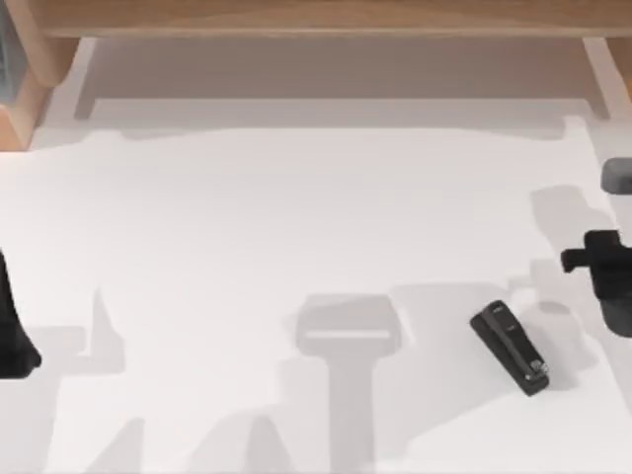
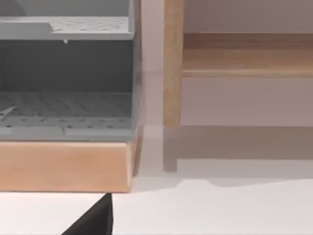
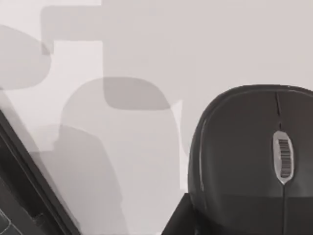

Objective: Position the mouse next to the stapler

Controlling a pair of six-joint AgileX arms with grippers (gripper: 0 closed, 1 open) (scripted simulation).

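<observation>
The stapler (image 1: 510,348) lies flat on the white bench (image 1: 247,247), toward the near right, angled with its metal tip pointing to the near right. Just right of it, at the bench's right edge, is the right claw (image 1: 597,262); whether it is apart or together I cannot tell. The right wrist view looks close down on the dark mouse (image 3: 249,156) with its grey wheel. The left arm (image 1: 12,326) sits parked at the left edge.
</observation>
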